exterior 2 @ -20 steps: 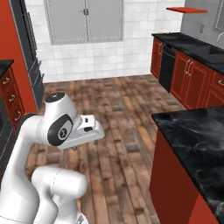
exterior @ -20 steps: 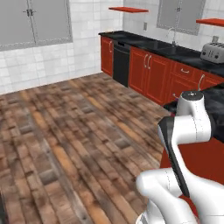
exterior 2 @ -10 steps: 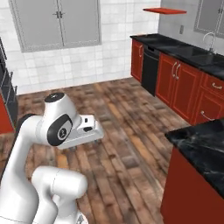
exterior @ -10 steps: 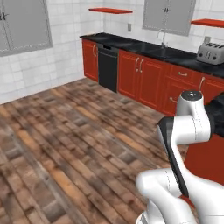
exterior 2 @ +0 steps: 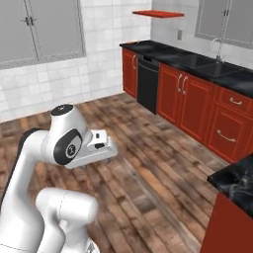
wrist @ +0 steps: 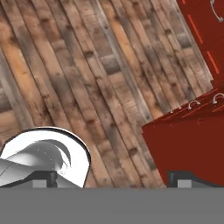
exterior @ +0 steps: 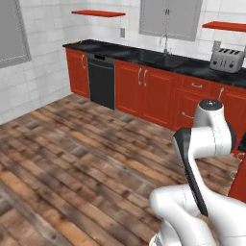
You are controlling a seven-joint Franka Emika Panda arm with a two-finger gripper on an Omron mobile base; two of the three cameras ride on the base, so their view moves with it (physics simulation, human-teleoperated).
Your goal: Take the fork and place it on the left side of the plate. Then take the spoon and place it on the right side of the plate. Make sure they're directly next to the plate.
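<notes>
Stage: the robot is travelling over the wooden floor [exterior: 72,158]; by my reading no pick is under way, and both placements are waiting to be done.
Claw [wrist: 109,179]: it is hanging folded in front of the arm and pointing down at the planks; only the two dark finger tips [wrist: 181,178] are peeking up at the bottom of the hand view, well apart, with nothing between them, so I am reading it as apart and empty.
Task's things: fork, spoon and plate are not appearing anywhere, so which way they lie from the claw, and how the fork's long axis is running, cannot be told.
Beside the claw: a red cabinet [wrist: 188,140] with curved handles is sitting just to its right in the hand view.
Ahead of the claw: a black surface [exterior: 144,55] with a sink [exterior 2: 217,69], a dishwasher [exterior: 102,82] and a toaster [exterior: 227,60].
Next move: I judge the base must be bringing the setting into sight before any reach is planned.
</notes>
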